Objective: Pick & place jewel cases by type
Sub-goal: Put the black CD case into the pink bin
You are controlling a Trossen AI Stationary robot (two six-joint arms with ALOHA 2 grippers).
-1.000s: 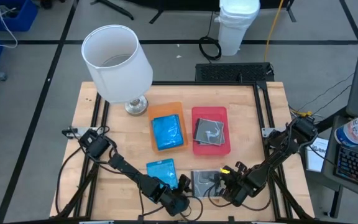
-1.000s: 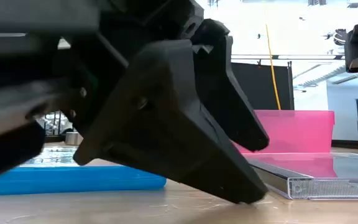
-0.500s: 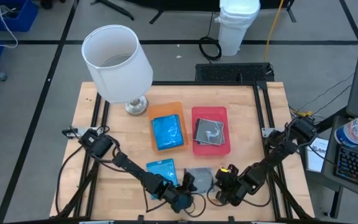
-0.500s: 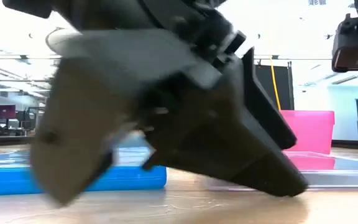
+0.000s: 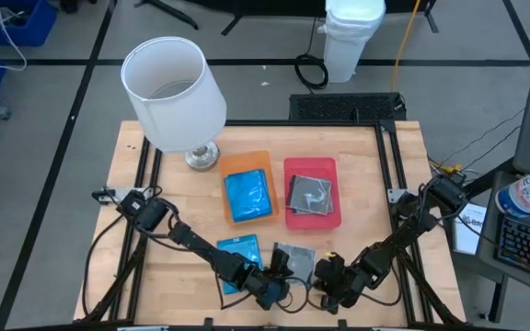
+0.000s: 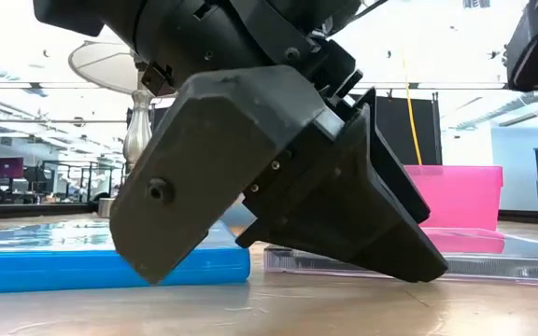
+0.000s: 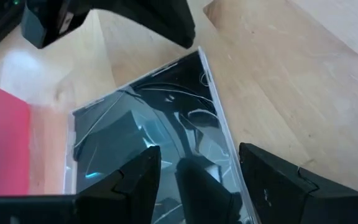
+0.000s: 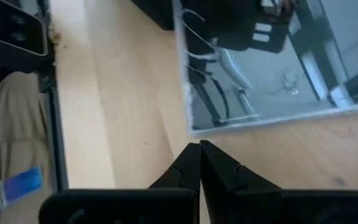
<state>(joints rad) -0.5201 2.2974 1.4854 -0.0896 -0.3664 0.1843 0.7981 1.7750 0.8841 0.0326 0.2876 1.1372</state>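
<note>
Left tool (image 7: 194,180) part open astride one edge of the clear jewel case (image 7: 148,130); right tool (image 8: 199,163) pinched shut beside it. Closing off-centre could, probably, skid it across the bench (image 5: 366,175).

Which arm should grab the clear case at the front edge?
Probably left. The left gripper is open with its fingers astride one edge of the clear case. The right gripper is shut and sits beside the case, not over it.
</note>
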